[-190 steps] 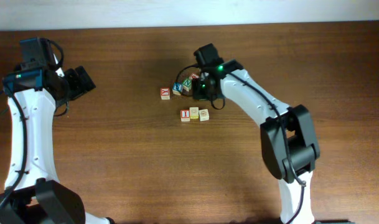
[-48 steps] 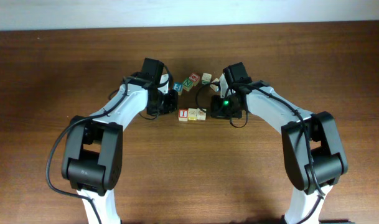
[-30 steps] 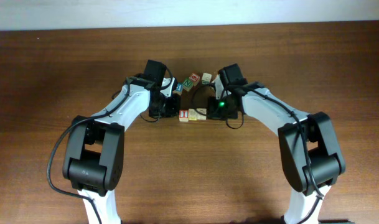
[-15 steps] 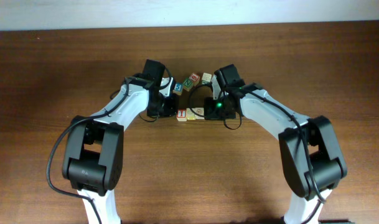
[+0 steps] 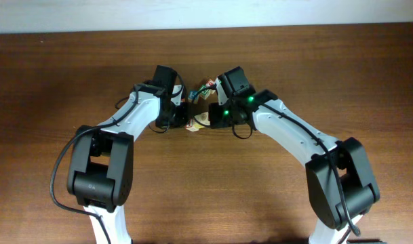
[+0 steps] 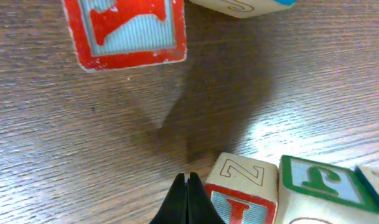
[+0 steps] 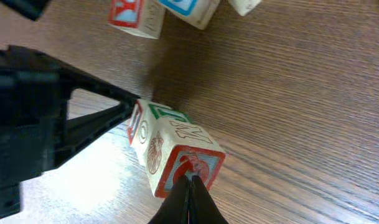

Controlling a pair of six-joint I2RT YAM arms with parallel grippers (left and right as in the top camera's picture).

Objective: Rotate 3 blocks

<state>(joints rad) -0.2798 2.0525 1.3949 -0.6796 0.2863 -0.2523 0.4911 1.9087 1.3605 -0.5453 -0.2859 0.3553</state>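
Right wrist view: the row of three small light-wood alphabet blocks (image 7: 170,149) is held tilted up off the brown wood-grain table (image 7: 301,93) between the two grippers' tips. The right gripper (image 7: 190,186), jaws fully closed and empty, touches the near end block, and the left gripper (image 6: 188,188), likewise closed and empty, meets the far, red-faced end tip-first. Left wrist view: a red-lettered wooden cube (image 6: 124,31) and a blue-lettered wooden cube (image 6: 239,5) lie apart from the row, farther across the table.
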